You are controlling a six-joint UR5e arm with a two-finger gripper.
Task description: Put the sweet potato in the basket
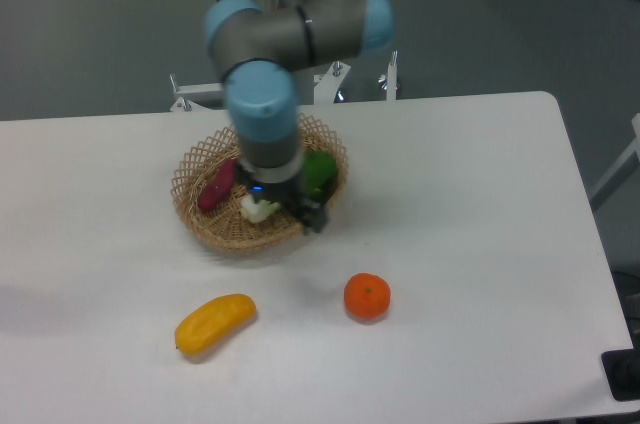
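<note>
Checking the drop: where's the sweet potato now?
It lies inside the basket, at its left side, beside the green vegetable.

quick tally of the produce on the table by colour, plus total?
Magenta: 1, sweet potato, in the basket
Green: 1, leafy vegetable, in the basket, partly behind the arm
Yellow-orange: 1, oblong fruit, on the table
Orange: 1, round orange, on the table
Total: 4

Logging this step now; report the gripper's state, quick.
Gripper: cannot be told whether open or closed; it holds nothing visible. The sweet potato lies in the basket, apart from it.
</note>
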